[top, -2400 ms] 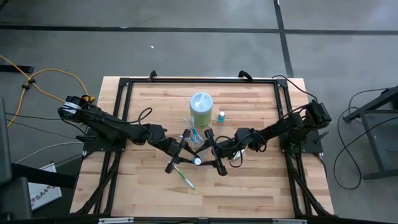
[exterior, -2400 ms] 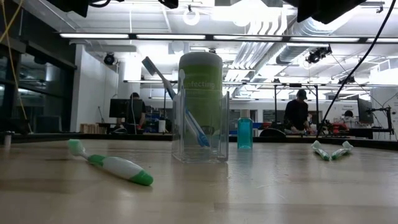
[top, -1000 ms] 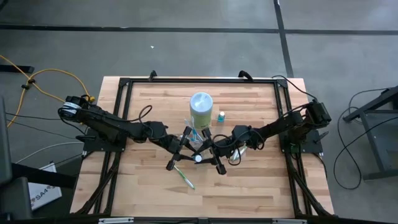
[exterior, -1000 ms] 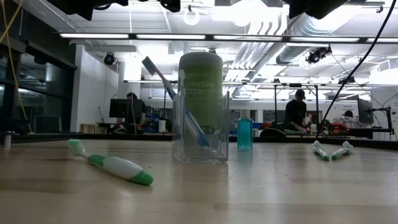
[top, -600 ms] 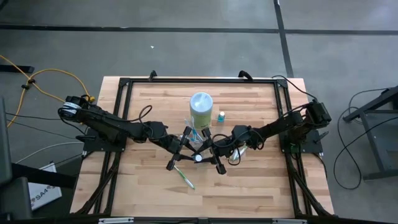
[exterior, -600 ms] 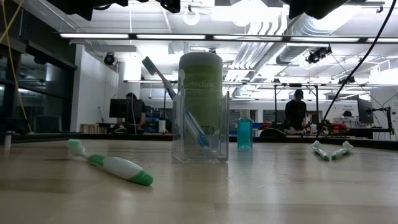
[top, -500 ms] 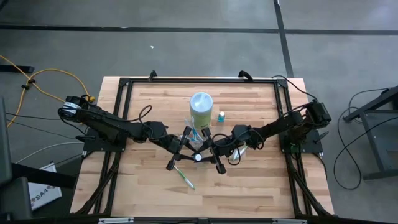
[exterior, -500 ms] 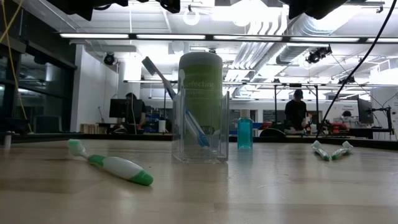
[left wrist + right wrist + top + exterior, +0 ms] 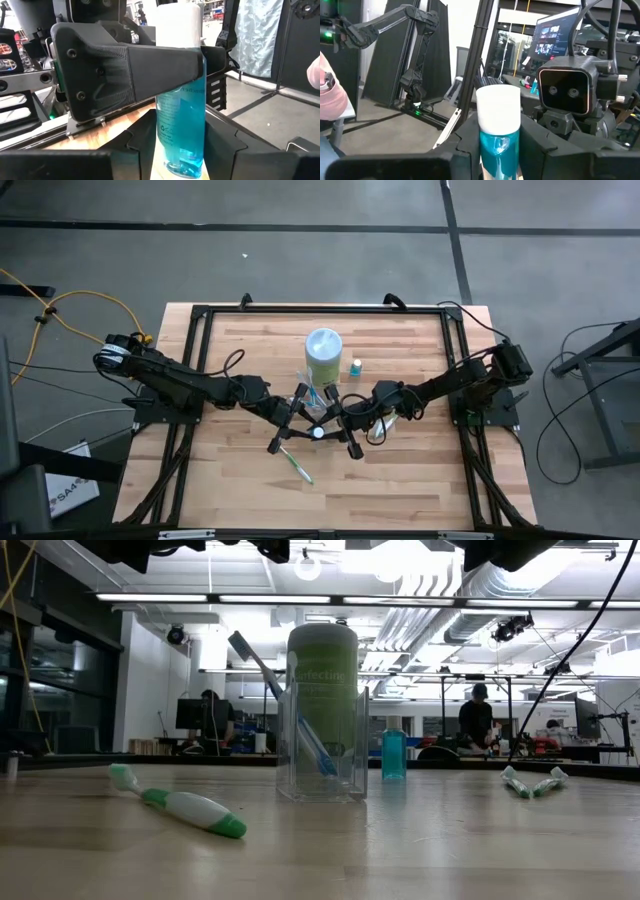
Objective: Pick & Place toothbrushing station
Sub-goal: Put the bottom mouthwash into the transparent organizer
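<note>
- High view: both arms reach in to the middle of the wooden table (image 9: 420, 330). The left gripper (image 9: 298, 427) and right gripper (image 9: 340, 430) face each other.
- Between them is the white cap of a bottle of blue liquid (image 9: 318, 434).
- The clear tumbler (image 9: 316, 400) stands just behind the grippers with a blue-and-white toothbrush (image 9: 312, 392) in it. It is just in front of a pale-lidded green canister (image 9: 323, 352).
- A small blue bottle (image 9: 356, 366) stands beside the canister.
- A green-and-white toothbrush (image 9: 297, 465) lies flat on the table in front of the left gripper, apart from it.
- Low view: the tumbler is upright, and the blue-and-white toothbrush leans inside it, head up.
- The canister stands behind the tumbler, and the small blue bottle stands to one side.
- The green-and-white toothbrush lies on the near side of the table. Two small green-and-white items (image 9: 532, 782) lie well apart from it; they are too small to name.
- The capped bottle does not show at table level. Two people (image 9: 478, 722) stand in the room beyond.
- Left wrist view: the left gripper's fingers (image 9: 142, 145) sit narrow against both sides of the capped bottle. A dark part of the right gripper crosses in front of the bottle.
- Right wrist view: the bottle's cap stands directly before the right gripper. This gripper clamps the bottle.
</note>
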`<act>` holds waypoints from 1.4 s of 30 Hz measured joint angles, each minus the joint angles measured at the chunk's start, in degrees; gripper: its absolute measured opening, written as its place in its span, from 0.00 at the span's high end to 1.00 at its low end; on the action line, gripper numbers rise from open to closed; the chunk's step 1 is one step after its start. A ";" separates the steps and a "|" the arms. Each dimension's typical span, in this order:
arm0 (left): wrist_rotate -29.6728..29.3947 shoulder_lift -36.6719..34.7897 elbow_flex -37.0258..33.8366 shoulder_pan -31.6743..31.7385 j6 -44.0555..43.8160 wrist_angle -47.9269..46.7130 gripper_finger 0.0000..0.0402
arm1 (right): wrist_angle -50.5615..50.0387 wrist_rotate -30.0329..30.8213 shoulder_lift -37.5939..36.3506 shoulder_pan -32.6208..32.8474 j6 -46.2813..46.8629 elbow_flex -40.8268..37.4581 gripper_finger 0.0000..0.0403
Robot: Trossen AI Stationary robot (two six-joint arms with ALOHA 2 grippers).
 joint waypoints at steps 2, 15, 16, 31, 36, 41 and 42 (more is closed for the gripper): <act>0.01 0.00 0.00 0.00 0.02 0.00 0.68 | 0.00 -0.02 0.00 0.00 0.00 0.00 0.79; 0.39 0.00 0.00 -0.02 0.40 -2.42 0.64 | -2.41 -0.29 0.11 0.28 0.45 0.00 0.79; 0.39 0.00 0.00 -0.07 0.83 -2.69 0.63 | -2.54 -0.47 0.13 0.31 0.49 -0.02 0.79; -3.35 0.00 0.00 -0.45 2.21 -9.12 0.55 | -6.39 1.69 0.11 0.98 2.15 -0.02 0.79; -3.46 0.00 0.00 -1.10 2.33 -10.45 0.55 | -7.13 2.00 0.11 1.05 2.68 -0.02 0.79; -4.75 -0.63 0.00 -1.60 2.62 -13.05 0.55 | -8.71 2.82 0.11 1.20 3.40 -0.02 0.79; -5.35 -1.07 0.00 -1.59 2.49 -13.96 0.55 | -9.26 3.34 0.11 1.32 3.42 -0.02 0.79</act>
